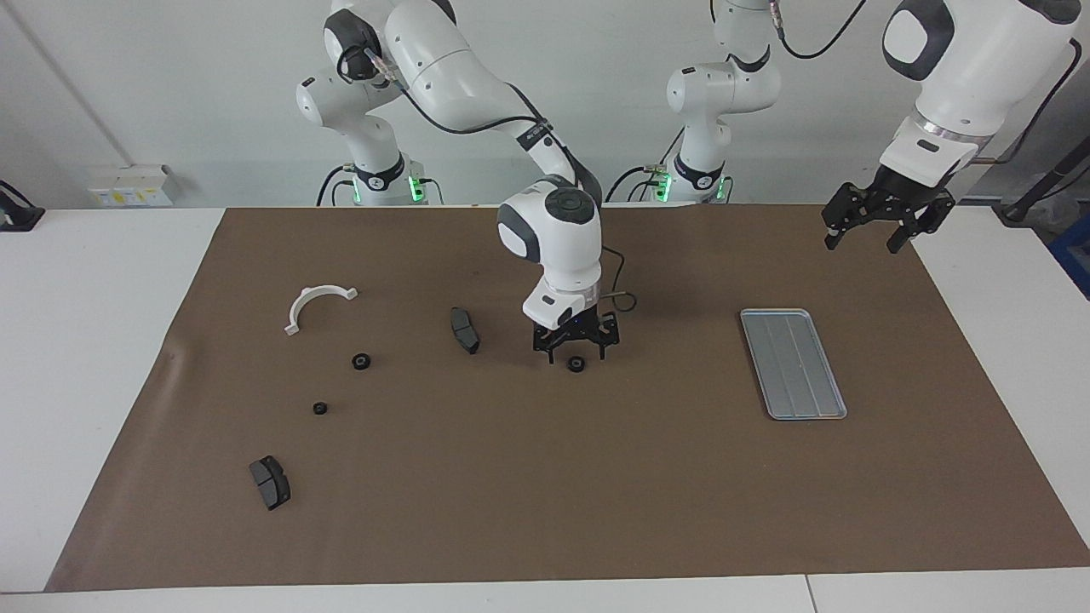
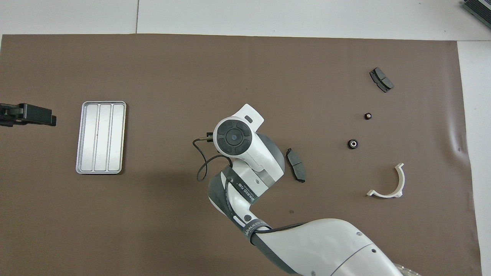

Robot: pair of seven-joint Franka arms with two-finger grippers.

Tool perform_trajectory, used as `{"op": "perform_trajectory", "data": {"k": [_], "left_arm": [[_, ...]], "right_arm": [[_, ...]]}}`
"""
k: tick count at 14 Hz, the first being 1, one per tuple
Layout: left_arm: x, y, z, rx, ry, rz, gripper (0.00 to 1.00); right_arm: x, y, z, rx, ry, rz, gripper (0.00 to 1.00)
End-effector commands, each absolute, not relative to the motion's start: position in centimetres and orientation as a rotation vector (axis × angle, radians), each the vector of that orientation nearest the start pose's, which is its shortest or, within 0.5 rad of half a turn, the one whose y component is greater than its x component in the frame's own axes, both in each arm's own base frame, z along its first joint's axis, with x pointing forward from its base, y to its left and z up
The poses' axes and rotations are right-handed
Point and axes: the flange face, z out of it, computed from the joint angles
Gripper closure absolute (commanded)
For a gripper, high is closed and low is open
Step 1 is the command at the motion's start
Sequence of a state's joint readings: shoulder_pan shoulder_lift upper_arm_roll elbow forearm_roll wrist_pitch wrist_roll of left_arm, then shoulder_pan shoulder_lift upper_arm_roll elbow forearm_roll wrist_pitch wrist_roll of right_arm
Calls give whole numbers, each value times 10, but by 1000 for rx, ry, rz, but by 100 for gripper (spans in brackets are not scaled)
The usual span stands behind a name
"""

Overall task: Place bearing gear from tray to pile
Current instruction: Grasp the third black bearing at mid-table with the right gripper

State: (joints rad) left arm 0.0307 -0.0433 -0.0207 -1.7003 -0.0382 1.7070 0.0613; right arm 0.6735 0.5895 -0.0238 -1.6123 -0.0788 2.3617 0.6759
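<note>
Hovering with fingers spread, the right end effector point(image 1: 572, 344) sits just above a lone bearing gear point(image 1: 576, 364) on the desk point(image 1: 511, 511), midway between tray point(image 1: 793, 363) and pile point(image 1: 320, 340). Next it must descend and close on that gear. High over the desk, to the left of the tray, the left end effector point(image 1: 881, 223) waits open.

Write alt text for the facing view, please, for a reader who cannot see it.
The right gripper hangs open just over a small black gear mid-mat, a brake pad beside it. The left gripper waits open in the air near the empty tray. A white bracket, two gears and another pad lie toward the right arm's end.
</note>
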Motion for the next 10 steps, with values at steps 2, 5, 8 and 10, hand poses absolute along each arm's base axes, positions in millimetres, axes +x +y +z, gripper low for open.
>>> {"op": "perform_trajectory", "data": {"k": [2,5,8,10], "left_arm": [[540,8,596,-3174,32,-82,0],[538,9,595,-3175,32,-65,0],[538,0,595,-3175,59,-67,0],[538,0,595,-3175,59,-67,0]], "right_arm": [[557,425,285,-3098,-76,-280,7],[555,425,283,-3100,-78,-274,27],[550,431,284,-3098,-88,-273,31],[550,431,284,-3097,-80,-271,31]]}}
